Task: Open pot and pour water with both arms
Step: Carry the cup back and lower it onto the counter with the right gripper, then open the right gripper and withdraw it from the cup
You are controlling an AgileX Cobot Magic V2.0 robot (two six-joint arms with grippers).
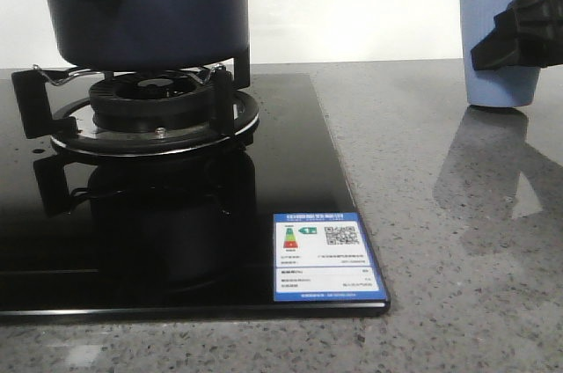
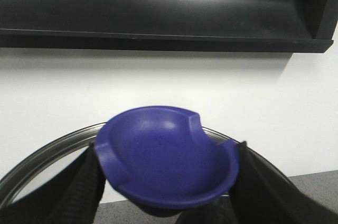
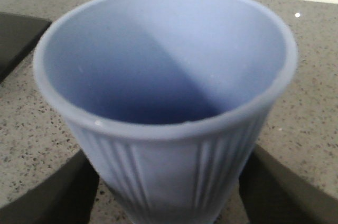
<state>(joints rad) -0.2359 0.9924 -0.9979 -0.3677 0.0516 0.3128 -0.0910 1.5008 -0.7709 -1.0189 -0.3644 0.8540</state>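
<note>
Two grippers are at work: near the table's right edge the right gripper [image 3: 168, 192] straddles the light blue cup [image 1: 503, 43], fingers flanking its ribbed wall without clearly pressing, probably readying a lift for pouring. At the left, the pot [image 1: 149, 8] sits on the burner [image 1: 154, 113], while the left gripper [image 2: 166, 203] pinches a blue knob [image 2: 166, 163] on a glass lid [image 2: 47, 155], held up so the pot stays open.

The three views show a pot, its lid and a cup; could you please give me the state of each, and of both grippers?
pot: on the burner support
lid knob: held between the left gripper fingers
cup: upright, no water visible inside
right gripper: fingers either side of the cup
</note>
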